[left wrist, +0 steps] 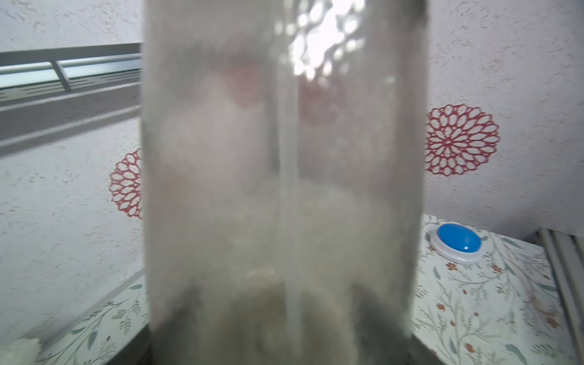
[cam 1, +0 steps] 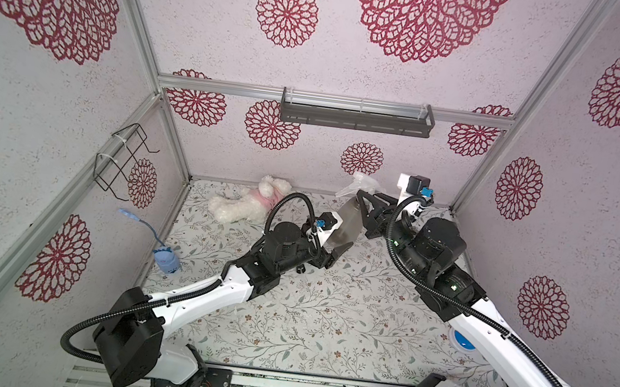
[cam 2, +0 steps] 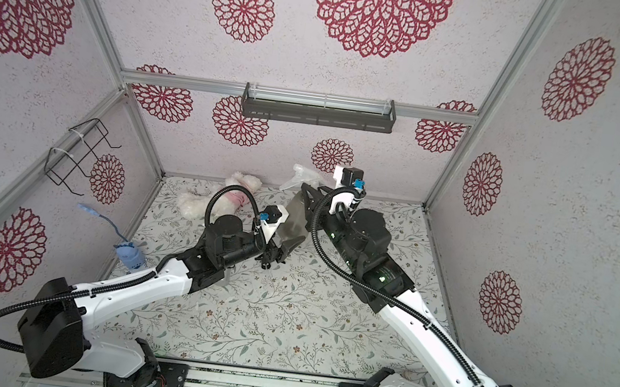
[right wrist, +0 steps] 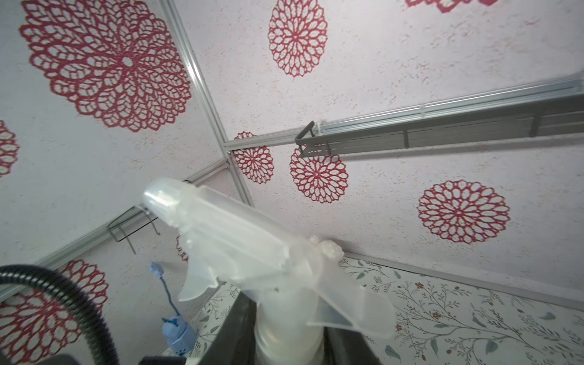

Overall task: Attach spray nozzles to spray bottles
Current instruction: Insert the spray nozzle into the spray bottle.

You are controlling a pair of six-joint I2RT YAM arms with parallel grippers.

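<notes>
A smoky grey-brown translucent spray bottle (cam 1: 349, 221) (cam 2: 297, 219) is held off the table between both arms, slightly tilted. My left gripper (cam 1: 336, 244) (cam 2: 288, 245) is shut on its lower body. The bottle (left wrist: 284, 158) fills the left wrist view, and a thin dip tube (left wrist: 289, 205) runs down inside it. The dark fingers (left wrist: 388, 328) show blurred through its wall. A clear whitish spray nozzle (cam 1: 358, 182) (cam 2: 300, 175) (right wrist: 240, 240) sits on the bottle's neck. My right gripper (cam 1: 364, 209) (cam 2: 309, 200) (right wrist: 289, 344) is shut on the nozzle's collar, with a dark finger on each side.
A white plush toy (cam 1: 247, 203) lies at the back of the floral table. A small blue gadget with a stalk (cam 1: 165, 261) stands at the left edge. A blue-and-white button (cam 1: 462, 344) (left wrist: 458, 241) sits at the right. A grey shelf (cam 1: 356, 114) and a wire basket (cam 1: 123, 159) hang on the walls.
</notes>
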